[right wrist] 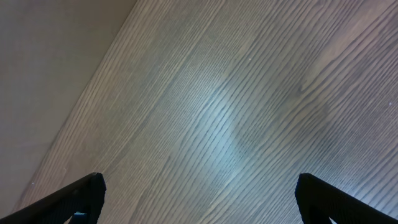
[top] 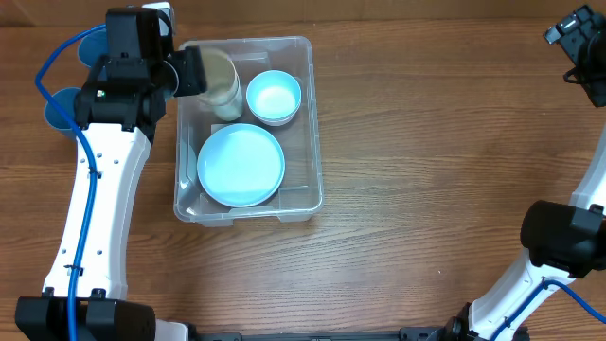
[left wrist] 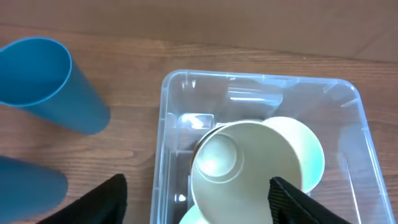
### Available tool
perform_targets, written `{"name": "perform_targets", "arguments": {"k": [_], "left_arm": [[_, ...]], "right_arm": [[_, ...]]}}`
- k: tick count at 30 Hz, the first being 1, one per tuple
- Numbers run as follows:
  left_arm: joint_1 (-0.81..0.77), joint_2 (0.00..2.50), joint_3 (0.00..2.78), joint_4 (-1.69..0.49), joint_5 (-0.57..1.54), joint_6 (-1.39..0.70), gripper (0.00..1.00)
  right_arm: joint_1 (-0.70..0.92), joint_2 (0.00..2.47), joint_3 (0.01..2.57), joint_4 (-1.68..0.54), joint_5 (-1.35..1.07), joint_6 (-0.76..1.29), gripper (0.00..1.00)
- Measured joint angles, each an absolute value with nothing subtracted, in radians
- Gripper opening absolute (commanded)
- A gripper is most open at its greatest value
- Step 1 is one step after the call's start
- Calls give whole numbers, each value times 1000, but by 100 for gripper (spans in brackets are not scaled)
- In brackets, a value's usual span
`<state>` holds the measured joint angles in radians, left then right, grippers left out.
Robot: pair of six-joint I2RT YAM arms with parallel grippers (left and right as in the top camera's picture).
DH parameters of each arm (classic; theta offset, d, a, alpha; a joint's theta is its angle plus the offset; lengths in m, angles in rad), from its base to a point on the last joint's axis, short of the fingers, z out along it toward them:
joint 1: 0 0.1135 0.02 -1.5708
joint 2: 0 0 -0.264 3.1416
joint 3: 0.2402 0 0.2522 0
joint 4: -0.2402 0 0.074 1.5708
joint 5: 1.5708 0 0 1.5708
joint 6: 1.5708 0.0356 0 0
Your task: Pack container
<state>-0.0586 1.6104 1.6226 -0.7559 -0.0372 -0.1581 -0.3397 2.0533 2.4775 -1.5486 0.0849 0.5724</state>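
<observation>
The container (top: 312,123) is a large clear bin on the wooden table, also in the left wrist view (left wrist: 163,124). Inside it lie a pale blue plate (top: 240,164), a pale blue bowl (top: 274,95) and a cream cup (top: 220,83) upright at the far left corner. My left gripper (top: 189,71) is over that corner. In the left wrist view its jaws (left wrist: 196,205) are wide open, one finger outside the bin wall and one over the cup (left wrist: 249,162). My right gripper (top: 578,47) is open and empty over bare table (right wrist: 199,199).
Two blue cups (top: 90,43) (top: 59,106) are on the table left of the bin, partly under my left arm. One stands upright in the left wrist view (left wrist: 46,81), the other shows at the lower left (left wrist: 25,186).
</observation>
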Motion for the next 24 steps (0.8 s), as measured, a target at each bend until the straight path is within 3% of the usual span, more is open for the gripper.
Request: {"name": "perform_targets", "arguments": {"k": [3,9,14,17,20,24], "left_arm": [[-59,1610,1623,-738,-38,-159,90],[-60,1610,1624,-699,-13,-155,63],[-184,1611,1626,-750,90,-103,60],[-344,1627,1631,-751,77,-48,29],[-450,1690,1641,-738,2,-20,5],[-463,1858,1643,-717,-81,1,4]], "right_arm": [[-339,2053,2477,-1549,85,572,100],[-340,2053,2477,-1549,85,572,100],[-339,2053,2477,-1548,85,572,100],[-339,2053,2477,-1548,85,572,100],[-340,2053,2477,-1549,85,572,100],[-340,2053,2477,-1549,85,573,100]]}}
